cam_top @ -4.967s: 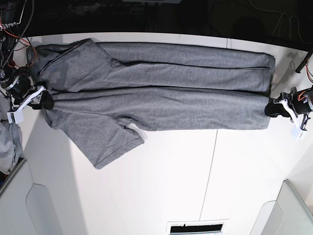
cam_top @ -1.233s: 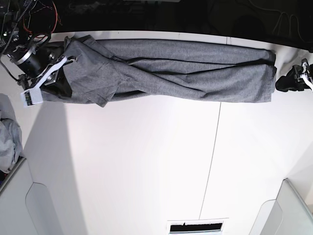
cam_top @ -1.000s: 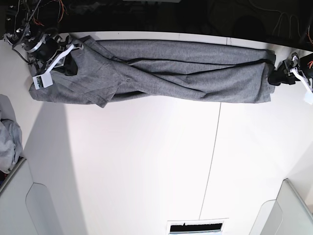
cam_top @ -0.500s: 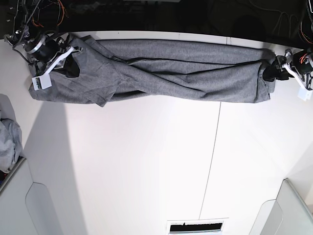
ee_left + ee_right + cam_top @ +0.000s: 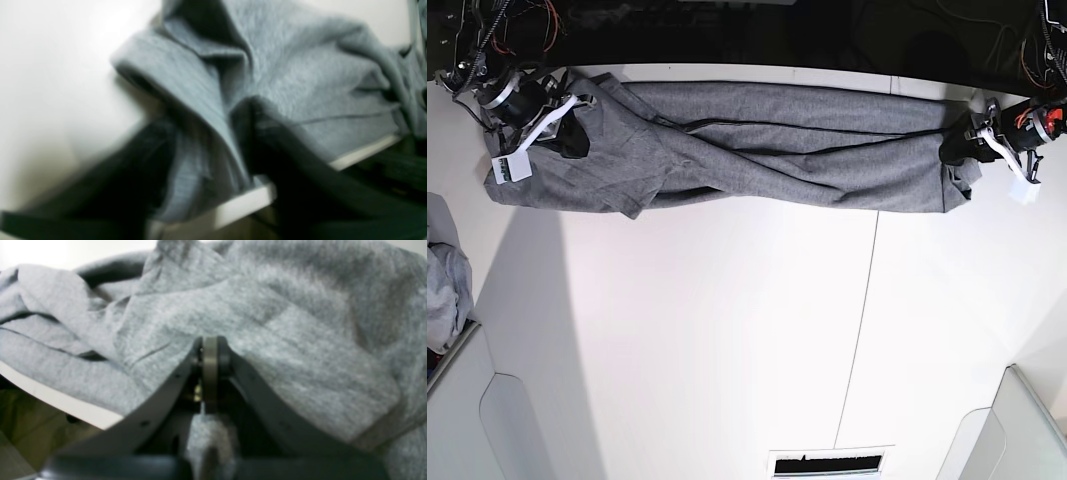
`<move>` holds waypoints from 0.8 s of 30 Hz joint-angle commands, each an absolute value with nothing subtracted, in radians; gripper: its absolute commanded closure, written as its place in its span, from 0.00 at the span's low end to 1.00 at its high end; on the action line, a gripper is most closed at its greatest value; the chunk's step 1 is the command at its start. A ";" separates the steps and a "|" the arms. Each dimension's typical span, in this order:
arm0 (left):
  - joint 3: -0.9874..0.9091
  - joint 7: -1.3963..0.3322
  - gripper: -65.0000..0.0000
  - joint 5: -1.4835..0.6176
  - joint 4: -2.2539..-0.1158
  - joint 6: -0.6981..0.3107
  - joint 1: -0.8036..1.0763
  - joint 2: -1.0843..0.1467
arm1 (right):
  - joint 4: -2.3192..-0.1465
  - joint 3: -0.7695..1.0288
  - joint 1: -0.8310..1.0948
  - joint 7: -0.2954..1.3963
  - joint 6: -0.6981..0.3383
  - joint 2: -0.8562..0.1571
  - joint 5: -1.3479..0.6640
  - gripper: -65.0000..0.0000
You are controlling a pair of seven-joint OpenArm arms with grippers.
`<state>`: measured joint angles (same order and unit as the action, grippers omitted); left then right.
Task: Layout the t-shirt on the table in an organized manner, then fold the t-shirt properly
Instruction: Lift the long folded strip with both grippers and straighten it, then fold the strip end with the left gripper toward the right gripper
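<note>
The charcoal-grey t-shirt point(image 5: 777, 150) lies folded lengthwise in a long band along the far edge of the white table point(image 5: 727, 350). My right gripper point(image 5: 572, 135) rests on its sleeve end at the left. In the right wrist view its jaws meet at the tip point(image 5: 210, 351), shut over the t-shirt point(image 5: 283, 340), with no cloth between them. My left gripper point(image 5: 957, 148) presses into the hem end at the right, which is bunched. In the blurred left wrist view its jaws stand apart point(image 5: 213, 133) with a fold of the t-shirt point(image 5: 300, 73) between them.
A lighter grey garment heap point(image 5: 442, 290) lies at the left edge. White bins stand at the lower left point(image 5: 487, 420) and lower right point(image 5: 1027, 420). A thin dark seam point(image 5: 862, 320) crosses the table. The shirt lies right by the table's far edge.
The near half of the shirt has been folded over onto the far half. In the last second my left gripper has moved left into the hem end, bunching it. The right gripper has stayed put.
</note>
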<state>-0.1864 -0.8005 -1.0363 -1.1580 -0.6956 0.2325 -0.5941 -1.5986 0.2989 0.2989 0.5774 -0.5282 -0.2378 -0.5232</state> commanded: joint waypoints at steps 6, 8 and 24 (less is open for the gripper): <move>-0.285 -0.786 1.00 -1.043 -1.200 -0.698 0.228 -0.612 | -1.614 0.303 0.290 0.560 -0.543 -0.249 -0.550 1.00; -0.342 -0.802 1.00 -1.042 -1.245 -0.698 0.228 -0.613 | -1.614 0.303 0.289 0.561 -0.543 -0.249 -0.562 1.00; -0.212 -0.855 1.00 -1.029 -1.853 -0.698 0.304 -0.523 | -1.614 0.303 0.289 0.561 -0.543 -0.249 -0.557 1.00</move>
